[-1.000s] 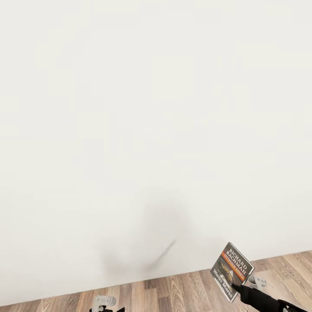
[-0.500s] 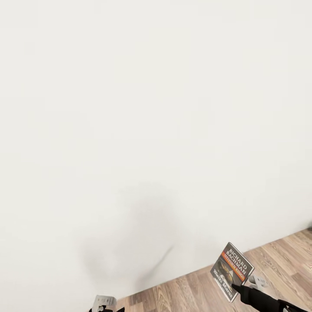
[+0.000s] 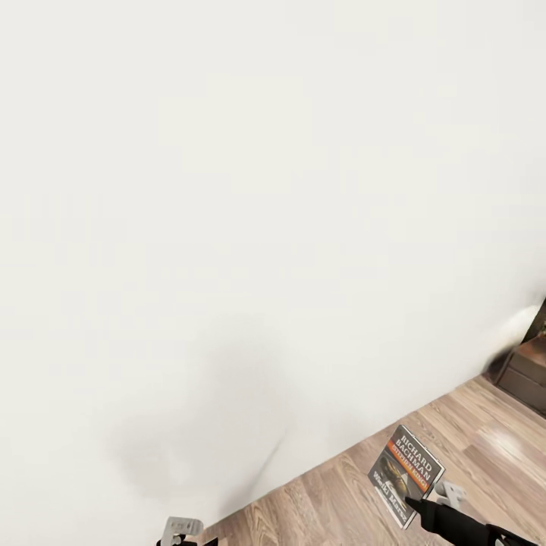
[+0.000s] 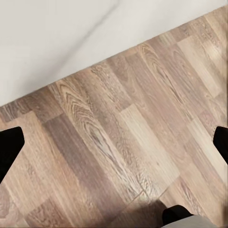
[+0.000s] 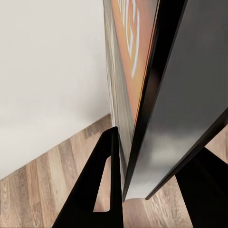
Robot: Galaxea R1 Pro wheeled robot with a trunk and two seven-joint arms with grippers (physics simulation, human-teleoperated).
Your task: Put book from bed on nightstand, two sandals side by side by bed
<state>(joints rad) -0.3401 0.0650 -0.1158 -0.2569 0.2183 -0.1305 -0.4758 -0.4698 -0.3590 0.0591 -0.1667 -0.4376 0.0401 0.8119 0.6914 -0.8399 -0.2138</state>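
The right pincer (image 3: 415, 502) is clamped on the book (image 3: 406, 475), gripping it at its lower edge, so the book rises from the fingertips toward 11 o'clock in the head view, cover facing the camera, with the white "Richard Bachman" lettering and orange band readable. In the right wrist view the book (image 5: 142, 95) stands edge-on between the two dark fingers (image 5: 102, 190), one pressed against each face, the orange cover on one side and the dark back on the other. The book hangs in the air above the wood-plank floor (image 3: 364, 493), touching nothing but the pincer.

The left pincer (image 3: 180, 531) sits at 7 o'clock in the head view, low at the frame's edge; in the left wrist view its dark fingertips (image 4: 9, 147) stand wide apart with nothing between them, only floor planks (image 4: 118, 142) below.

Beyond both arms a plain white wall (image 3: 227, 227) meets the floor along a slanting line. At 3 o'clock, by the wall's end, a dark brown piece of furniture (image 3: 531, 371) shows partly.
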